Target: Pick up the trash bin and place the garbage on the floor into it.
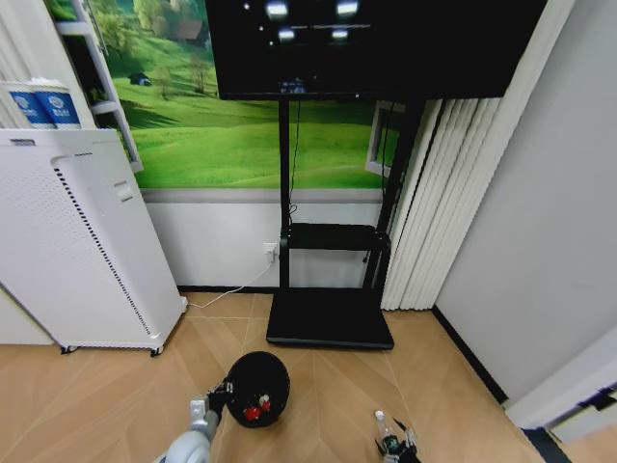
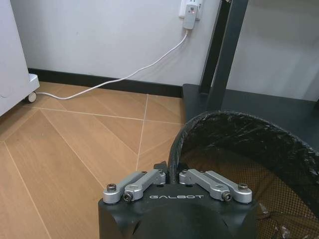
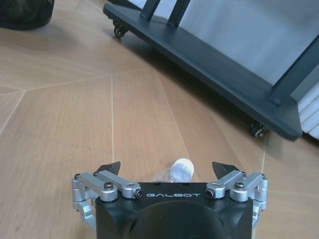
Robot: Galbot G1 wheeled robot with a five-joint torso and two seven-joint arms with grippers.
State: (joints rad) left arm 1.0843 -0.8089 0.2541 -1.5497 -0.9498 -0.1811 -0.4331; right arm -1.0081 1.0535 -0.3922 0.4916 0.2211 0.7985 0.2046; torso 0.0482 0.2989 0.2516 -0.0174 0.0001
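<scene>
Bottle [image 3: 180, 170] first: it lies on the floor [image 1: 116, 395] with its white cap showing between the spread fingers of your right gripper [image 3: 167, 168], low near the black stand base [image 1: 330, 318]. To take it well, I'd say you should lower the wrist until both fingertips sit either side of the clear body rather than the cap, keep it centred in the gap, and close gently, since a light plastic bottle is likely to roll or squirt out if one finger touches before the other. Once lifted, you'll need to carry it across to the bin's mouth and release it above the opening.

Your right fingers [image 3: 110, 168] stand wide apart and grip nothing; the bottle lies between them, and whether either tip touches it I cannot tell.

Your left gripper [image 2: 169, 175] is at the left rim of the trash bin [image 1: 257, 388], which stands on the floor a little to the left of the bottle, in front of the stand. Its fingers are drawn in tight and pinch the bag-lined rim [image 2: 175, 144] between them. Keep that hold steady and the mouth facing up while the other arm works. In the head view two red pieces [image 1: 256, 409] already lie inside the bin, so by my reckoning the bottle is the last item left.
</scene>
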